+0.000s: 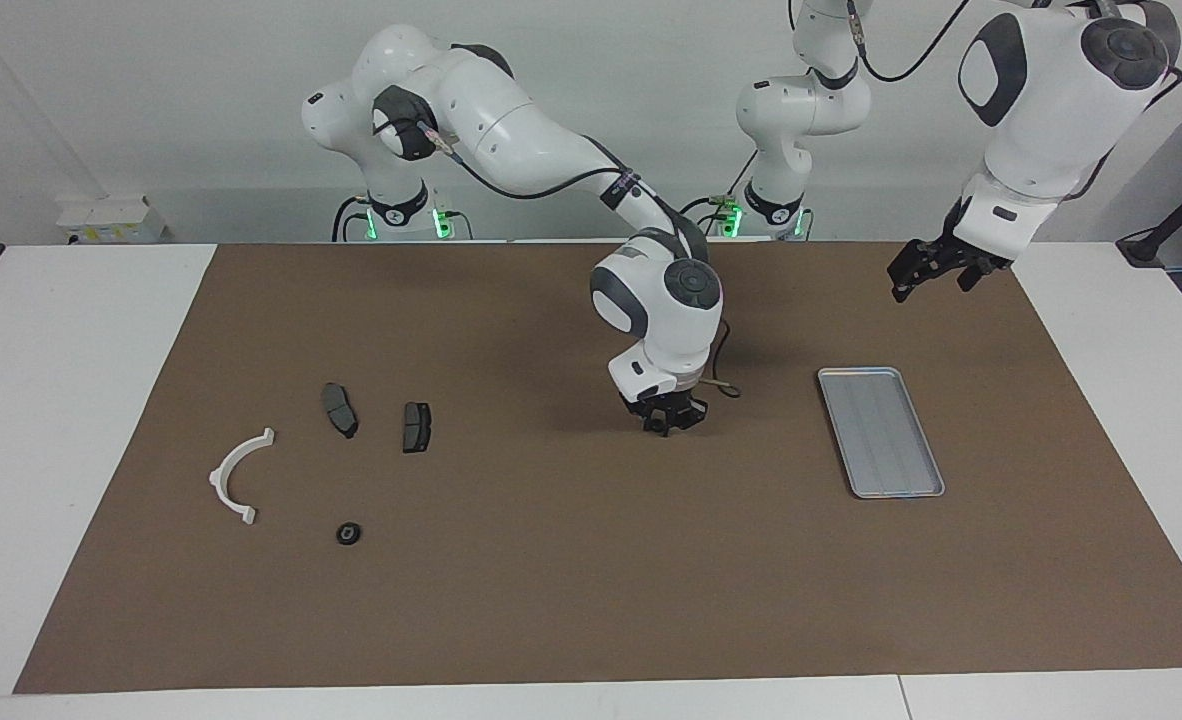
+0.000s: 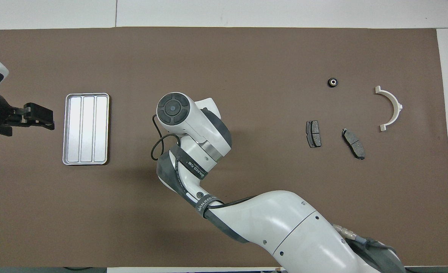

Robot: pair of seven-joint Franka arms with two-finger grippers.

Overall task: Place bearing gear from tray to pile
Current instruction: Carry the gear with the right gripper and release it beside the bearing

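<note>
My right gripper point(image 1: 663, 424) is down at the mat in the middle of the table, between the tray and the pile. It is closing on a small dark bearing gear point(image 1: 659, 429). The arm's own wrist hides both in the overhead view. The silver tray point(image 1: 881, 432) point(image 2: 86, 129) lies bare toward the left arm's end. The pile holds a white bracket point(image 1: 219, 476) point(image 2: 398, 107), two brake pads point(image 1: 340, 409) point(image 1: 416, 426) point(image 2: 313, 134) point(image 2: 353, 143) and another small dark gear point(image 1: 348, 533) point(image 2: 333, 82). My left gripper point(image 1: 929, 273) point(image 2: 42, 116) waits open, raised over the mat beside the tray.
A brown mat point(image 1: 571, 580) covers most of the white table. The right arm's forearm and wrist point(image 2: 193, 129) stretch over the mat's middle. A loose cable loop point(image 2: 157, 146) hangs at that wrist.
</note>
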